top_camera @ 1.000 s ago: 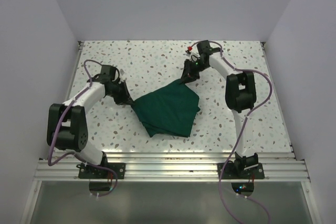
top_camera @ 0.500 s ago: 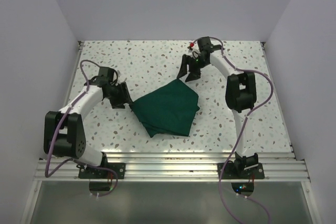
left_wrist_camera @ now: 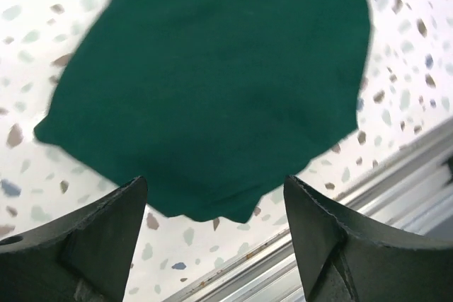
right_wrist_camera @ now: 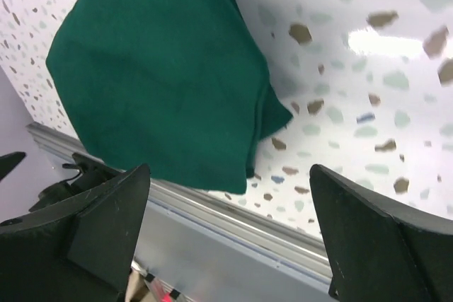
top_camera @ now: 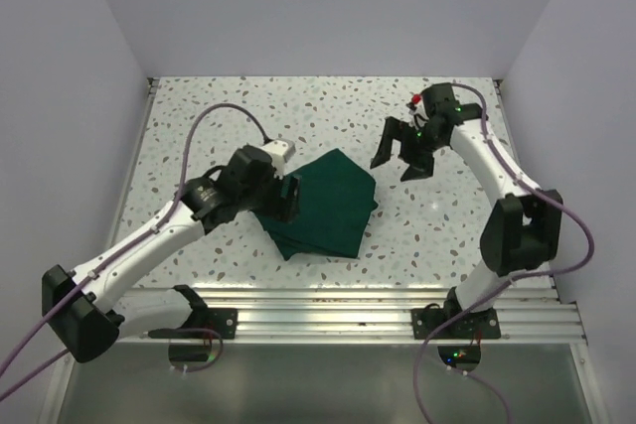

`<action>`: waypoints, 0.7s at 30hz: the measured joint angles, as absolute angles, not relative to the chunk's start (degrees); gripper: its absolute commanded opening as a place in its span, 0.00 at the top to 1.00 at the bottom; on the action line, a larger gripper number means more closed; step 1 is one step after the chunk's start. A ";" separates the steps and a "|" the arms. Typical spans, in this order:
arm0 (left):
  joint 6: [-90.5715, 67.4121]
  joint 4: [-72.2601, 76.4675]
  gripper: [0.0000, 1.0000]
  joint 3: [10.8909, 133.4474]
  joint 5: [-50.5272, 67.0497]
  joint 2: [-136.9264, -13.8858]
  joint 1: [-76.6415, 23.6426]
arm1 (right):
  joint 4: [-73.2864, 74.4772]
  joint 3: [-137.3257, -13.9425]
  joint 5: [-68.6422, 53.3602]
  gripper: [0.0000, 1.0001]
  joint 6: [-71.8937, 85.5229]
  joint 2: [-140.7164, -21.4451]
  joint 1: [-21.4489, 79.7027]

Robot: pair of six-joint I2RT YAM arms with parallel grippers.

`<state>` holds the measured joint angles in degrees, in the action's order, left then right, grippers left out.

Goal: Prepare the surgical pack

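Overhead view: surgical pack [top_camera: 328, 204], a dark green folded cloth bundle, lies flat near the middle of the speckled table [top_camera: 248, 116], one corner pointing to the far side. Layered edges show along its near left side. My left gripper [top_camera: 289, 196] sits at the pack's left edge; whether it touches the cloth, I cannot tell from here. My right gripper [top_camera: 395, 166] hangs over bare table, just off the pack's far right side and apart from it, its fingers plainly spread. The metal rail [top_camera: 328, 303] runs along the near edge of the table.

Left wrist view: my two left fingers [left_wrist_camera: 99, 235] stand wide apart with nothing pinched between them. The surgical pack [left_wrist_camera: 212, 83] fills the ground beyond them, one rounded fold lying in line with the gap. The rail [left_wrist_camera: 403, 175] crosses the lower right corner.

Right wrist view: my right fingers [right_wrist_camera: 375, 238] are likewise spread wide and hold nothing. The surgical pack [right_wrist_camera: 163, 76] lies beyond them at upper left, its stacked folds visible along the right edge (at least two layers), with speckled table [right_wrist_camera: 354, 104] to its right.
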<state>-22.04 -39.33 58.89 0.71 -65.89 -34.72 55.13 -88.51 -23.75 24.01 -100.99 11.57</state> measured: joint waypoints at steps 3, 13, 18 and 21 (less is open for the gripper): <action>-18.68 -37.74 0.19 58.72 -1.85 -66.32 -43.55 | 55.02 -80.77 -23.99 0.01 25.56 -91.96 10.04; -5.32 -36.23 0.25 58.37 -10.55 -76.16 -60.40 | 54.35 -66.37 -25.04 0.01 29.80 -76.42 9.72; -2.66 -35.88 0.31 58.19 -14.55 -78.02 -65.52 | 52.93 -62.85 -25.78 0.01 32.56 -73.36 9.72; -1.93 -35.68 0.41 58.17 -16.75 -80.12 -66.92 | 52.14 -61.60 -26.44 0.01 33.58 -72.84 9.72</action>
<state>-1.93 -35.68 58.17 -16.75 -80.12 -66.92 52.14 -61.60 -26.44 33.58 -72.84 9.72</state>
